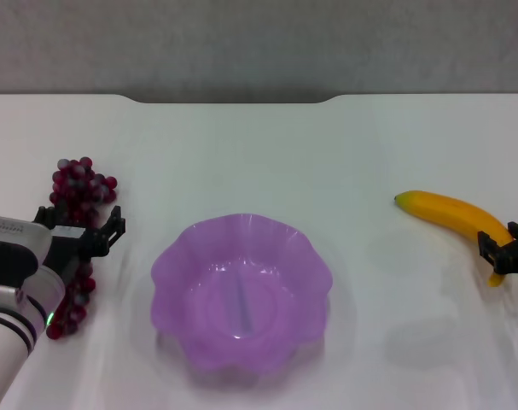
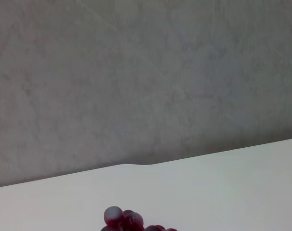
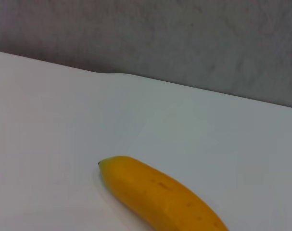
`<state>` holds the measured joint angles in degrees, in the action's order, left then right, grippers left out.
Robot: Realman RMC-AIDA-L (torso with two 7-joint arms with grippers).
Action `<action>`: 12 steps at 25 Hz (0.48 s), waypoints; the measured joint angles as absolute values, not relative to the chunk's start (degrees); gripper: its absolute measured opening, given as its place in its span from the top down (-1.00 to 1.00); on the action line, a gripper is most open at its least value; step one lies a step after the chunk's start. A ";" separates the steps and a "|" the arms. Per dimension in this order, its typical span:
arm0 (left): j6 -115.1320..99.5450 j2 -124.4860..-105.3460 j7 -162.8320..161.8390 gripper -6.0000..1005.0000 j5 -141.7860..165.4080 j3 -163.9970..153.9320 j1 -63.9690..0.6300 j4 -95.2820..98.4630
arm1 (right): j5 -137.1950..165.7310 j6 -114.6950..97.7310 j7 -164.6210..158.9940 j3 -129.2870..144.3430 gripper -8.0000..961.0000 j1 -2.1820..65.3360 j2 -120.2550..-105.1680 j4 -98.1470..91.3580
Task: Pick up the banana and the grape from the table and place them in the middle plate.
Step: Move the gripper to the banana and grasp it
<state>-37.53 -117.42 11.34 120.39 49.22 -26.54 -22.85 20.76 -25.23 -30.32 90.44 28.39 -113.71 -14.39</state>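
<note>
The knobbly dark-red grape (image 1: 75, 224) bunch is straddled by the spread fingers of the left gripper (image 1: 79, 229), left of the scalloped translucent middle plate (image 1: 169, 265). The smooth curved banana (image 1: 451, 215) is met at its near end by the right gripper (image 1: 502, 250); its grip cannot be told

grape (image 1: 76, 235) left, middle plate (image 1: 241, 293) ctr (banana (image 1: 453, 217) right)

Bare table (image 1: 361, 154) lies between the middle plate (image 1: 241, 290) and each fruit, with nothing blocking either path.
</note>
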 joint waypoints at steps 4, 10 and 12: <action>-37.58 -117.42 11.34 -0.77 120.44 49.22 -26.52 -22.85 | 20.82 -25.38 -30.21 90.52 -0.05 28.39 -113.73 -14.92; -37.59 -117.42 11.34 -0.77 120.46 49.22 -26.46 -22.85 | 20.92 -25.41 -30.16 90.74 -0.05 28.52 -113.73 -17.02; -37.58 -117.42 11.34 -0.77 120.49 49.22 -26.45 -22.85 | 20.92 -25.41 -30.15 90.86 -0.05 28.55 -113.73 -17.38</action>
